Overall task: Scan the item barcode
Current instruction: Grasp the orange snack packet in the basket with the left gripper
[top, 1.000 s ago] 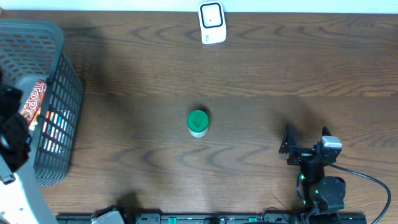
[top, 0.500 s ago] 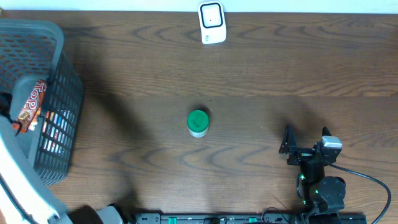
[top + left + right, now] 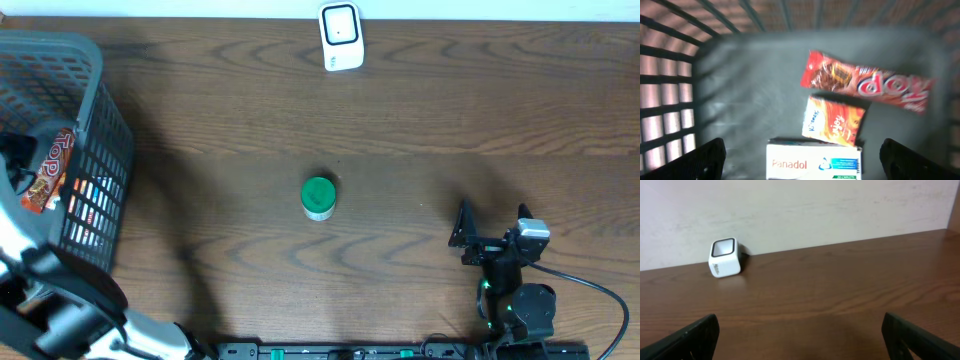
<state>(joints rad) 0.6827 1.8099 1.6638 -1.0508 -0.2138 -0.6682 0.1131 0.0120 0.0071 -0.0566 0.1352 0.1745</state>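
At the left edge of the counter (image 3: 210, 120) stood a grey mesh basket (image 3: 105, 170), its left side running out of the overhead view. Our left pincer (image 3: 802, 155) hung above the basket's inside, spread wide and gripping nothing, with one dark fingertip (image 3: 710, 155) at each lower corner of its wrist view. Mesh walls closed it in at the left and far sides.

On the basket floor lay a long red bar wrapper (image 3: 867, 85), slanted. An orange packet (image 3: 835, 120) lay just beside its lower edge. A white Panadol box (image 3: 815, 165) lay nearest the wrist camera, touching or overlapping the packet's bottom edge. The floor to the left of these three was bare grey.

Near the middle of the counter a green-lidded tub (image 3: 318, 197) stood upright and alone, with bare wood on every side of it. The white scanner (image 3: 341, 37) sat at the far edge, slightly right of the tub and well apart from it, against the pale wall (image 3: 815, 205).

At the right, near the front edge, our right pincer (image 3: 800, 330) was likewise spread and empty, low over the wood and facing the scanner. An unbroken stretch of counter lay between them.
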